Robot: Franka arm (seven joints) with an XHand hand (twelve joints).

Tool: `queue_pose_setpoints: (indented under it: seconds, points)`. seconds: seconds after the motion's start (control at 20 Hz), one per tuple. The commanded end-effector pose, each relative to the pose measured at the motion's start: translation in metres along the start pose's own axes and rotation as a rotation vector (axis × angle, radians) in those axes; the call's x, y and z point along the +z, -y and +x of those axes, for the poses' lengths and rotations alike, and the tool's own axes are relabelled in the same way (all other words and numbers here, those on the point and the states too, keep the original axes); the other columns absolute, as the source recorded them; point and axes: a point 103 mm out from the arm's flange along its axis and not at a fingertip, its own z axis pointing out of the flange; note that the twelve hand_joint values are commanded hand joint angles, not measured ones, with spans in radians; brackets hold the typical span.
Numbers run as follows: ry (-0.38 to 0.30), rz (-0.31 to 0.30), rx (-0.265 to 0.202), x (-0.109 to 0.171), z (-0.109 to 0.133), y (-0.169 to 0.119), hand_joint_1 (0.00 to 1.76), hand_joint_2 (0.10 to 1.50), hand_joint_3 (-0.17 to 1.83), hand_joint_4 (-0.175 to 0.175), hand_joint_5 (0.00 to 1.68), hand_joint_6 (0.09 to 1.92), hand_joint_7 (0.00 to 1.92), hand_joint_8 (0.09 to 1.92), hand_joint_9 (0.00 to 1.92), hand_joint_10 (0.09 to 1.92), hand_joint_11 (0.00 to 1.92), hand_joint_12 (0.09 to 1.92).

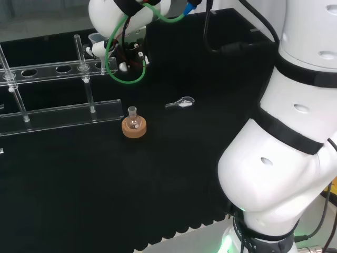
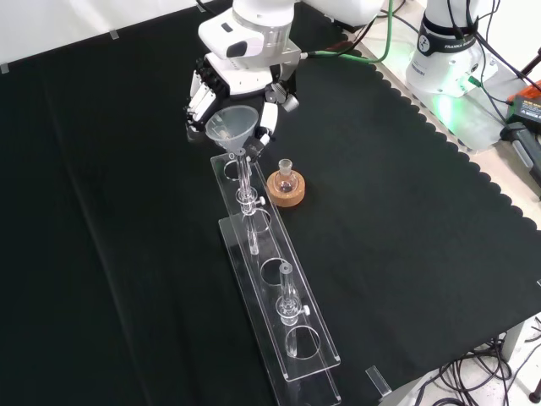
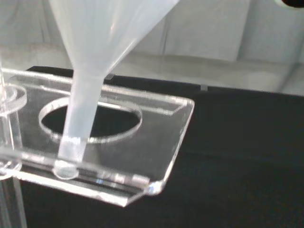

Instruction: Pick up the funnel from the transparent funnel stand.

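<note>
Our hand (image 2: 241,80) curls its fingers round the funnel (image 2: 232,126), which we see standing upright, lifted over the end hole of the clear funnel stand (image 2: 279,296), its thin stem pointing down through the hole.

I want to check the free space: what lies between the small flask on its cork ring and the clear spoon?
Nothing: in the head view, only bare black cloth separates the flask on its cork ring from the clear spoon.
</note>
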Motion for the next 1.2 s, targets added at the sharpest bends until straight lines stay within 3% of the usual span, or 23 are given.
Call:
queue_pose_setpoints:
  seconds: [0.05,0.35,0.9,1.2]
  points:
    - [0.094,-0.118,-0.032,-0.032,0.001,0.006,0.89,0.66,0.64,-0.175,1.24,0.84,1.46,0.9,1.79,0.44,1.51,0.74]
    - [0.111,-0.168,-0.03,-0.059,-0.003,0.014,0.91,0.65,0.64,-0.175,1.27,0.83,1.49,0.89,1.82,0.43,1.54,0.73]
    - [0.063,-0.287,-0.032,-0.153,-0.015,0.066,0.94,0.64,0.64,-0.175,1.33,0.82,1.55,0.87,1.88,0.41,1.58,0.7]
    - [0.039,-0.291,-0.035,-0.172,-0.016,0.092,0.94,0.64,0.64,-0.175,1.34,0.82,1.56,0.87,1.89,0.41,1.59,0.69]
